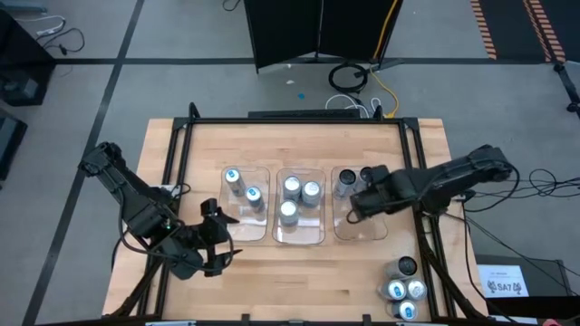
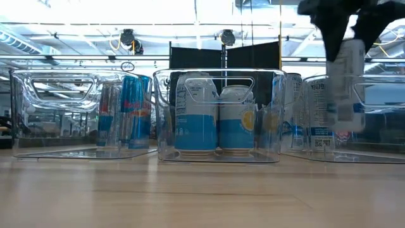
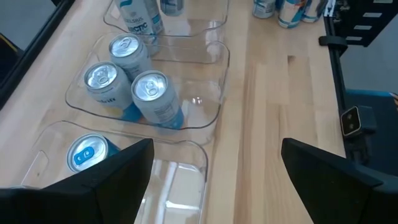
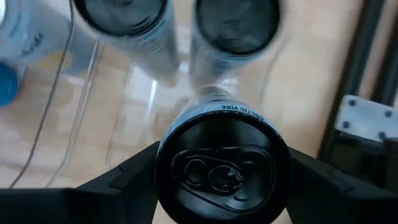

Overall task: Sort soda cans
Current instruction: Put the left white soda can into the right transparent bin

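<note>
The right tool [image 4: 221, 171] hangs over the right-hand tray [image 1: 373, 232], clamped on a dark-topped can [image 4: 222, 165]. It looks like the placing step: lower and let go. Two dark-topped cans [image 4: 235, 23] just beyond crowd the spot. The left tool [image 1: 212, 243] waits, fingers apart.

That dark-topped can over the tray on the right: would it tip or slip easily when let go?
The dark-topped can is tall and slim, so it probably tips easily if nudged. Its smooth round wall looks slippery, though the right end effector flanks it on both sides. It hangs above the right tray, so dropped early it could topple.
</note>
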